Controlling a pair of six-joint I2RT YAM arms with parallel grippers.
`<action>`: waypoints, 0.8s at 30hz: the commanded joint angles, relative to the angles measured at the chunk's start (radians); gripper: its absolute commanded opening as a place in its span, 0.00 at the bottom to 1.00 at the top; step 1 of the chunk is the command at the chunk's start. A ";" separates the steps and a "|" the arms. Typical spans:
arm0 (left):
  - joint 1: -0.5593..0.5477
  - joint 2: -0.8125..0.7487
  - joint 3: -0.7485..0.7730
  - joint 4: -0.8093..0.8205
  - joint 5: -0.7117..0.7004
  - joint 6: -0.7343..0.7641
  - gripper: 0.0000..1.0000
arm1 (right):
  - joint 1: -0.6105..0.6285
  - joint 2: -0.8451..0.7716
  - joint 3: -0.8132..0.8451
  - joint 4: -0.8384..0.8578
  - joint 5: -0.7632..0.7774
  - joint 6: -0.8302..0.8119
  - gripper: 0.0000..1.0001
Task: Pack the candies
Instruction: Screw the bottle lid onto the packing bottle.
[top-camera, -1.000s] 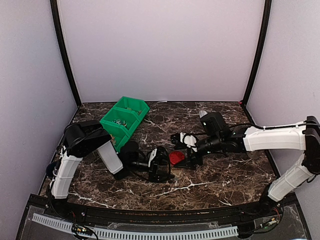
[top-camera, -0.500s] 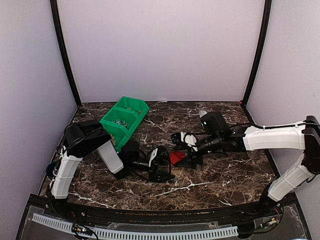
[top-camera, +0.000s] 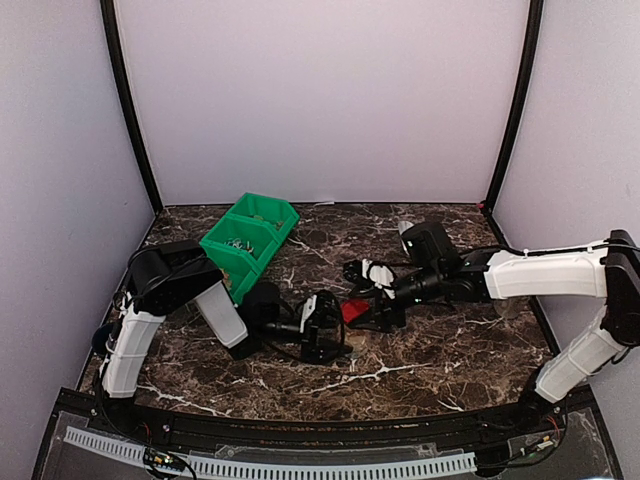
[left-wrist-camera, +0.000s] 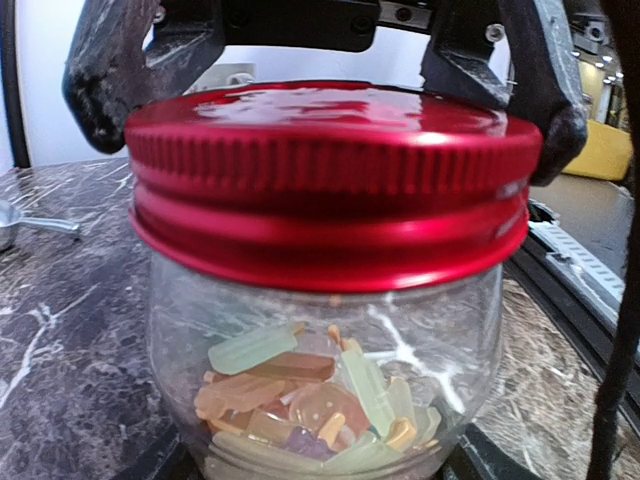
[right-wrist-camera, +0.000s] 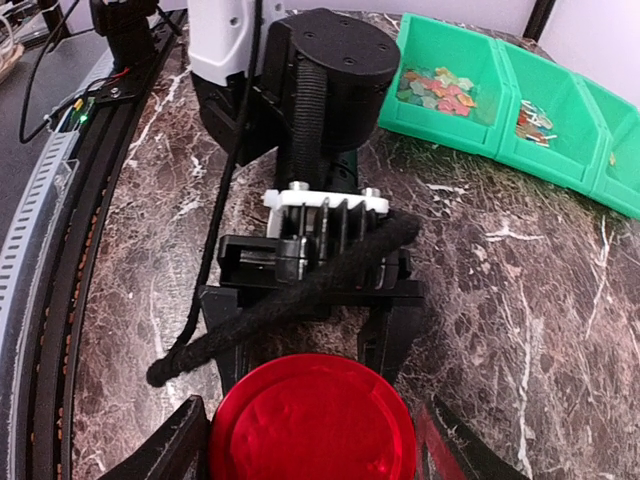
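A clear glass jar (left-wrist-camera: 320, 340) stands on the table, holding several candies (left-wrist-camera: 300, 395) in pale green, orange and tan. A round red lid (left-wrist-camera: 330, 180) sits on its mouth. My left gripper (top-camera: 330, 330) is shut on the jar's lower body. My right gripper (top-camera: 362, 312) is shut on the lid (right-wrist-camera: 312, 425) from above, with one black finger (left-wrist-camera: 110, 80) on each side of it. The lid shows as a red spot in the top view (top-camera: 352, 311).
A green three-compartment bin (top-camera: 248, 240) stands at the back left, and the right wrist view shows more candies (right-wrist-camera: 440, 88) in it. A metal scoop (left-wrist-camera: 20, 222) lies on the marble table. Black side posts rise at both back corners.
My right gripper has shifted slightly on the lid. The jar and my left arm have hardly moved.
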 joint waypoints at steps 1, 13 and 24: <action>-0.005 0.025 0.001 -0.176 -0.228 0.018 0.70 | -0.005 0.000 0.016 0.061 0.062 0.080 0.63; -0.023 0.026 0.036 -0.259 -0.535 0.046 0.71 | 0.046 0.069 0.006 0.264 0.328 0.357 0.61; -0.033 0.028 0.054 -0.321 -0.542 0.072 0.72 | 0.121 0.076 0.066 0.191 0.658 0.494 0.82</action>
